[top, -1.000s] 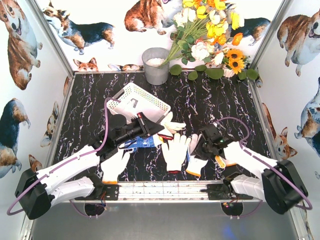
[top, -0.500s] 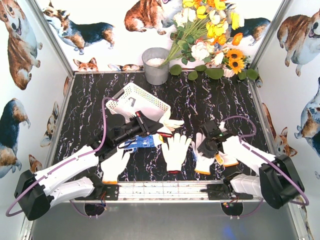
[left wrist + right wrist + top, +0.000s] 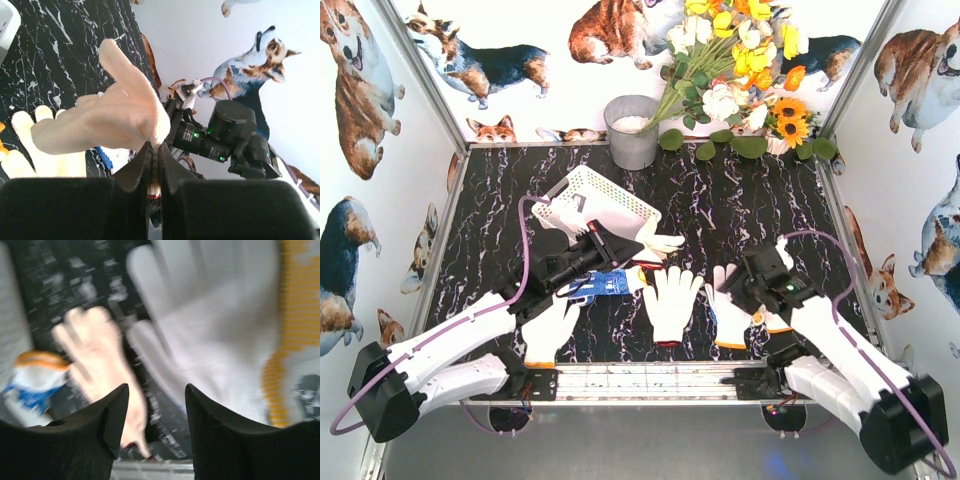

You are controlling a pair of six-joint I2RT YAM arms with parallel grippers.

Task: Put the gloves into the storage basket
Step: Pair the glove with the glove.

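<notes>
Left gripper has its jaws pressed together on the cuff end of a cream glove, which is lifted off the tabletop just beside the right edge of the storage basket, not in it. Right gripper has its jaws spread with nothing between them, over an orange-cuffed glove; that view's pretty blurry. A blue-dotted glove and a white glove lie flat between the arms.
</notes>
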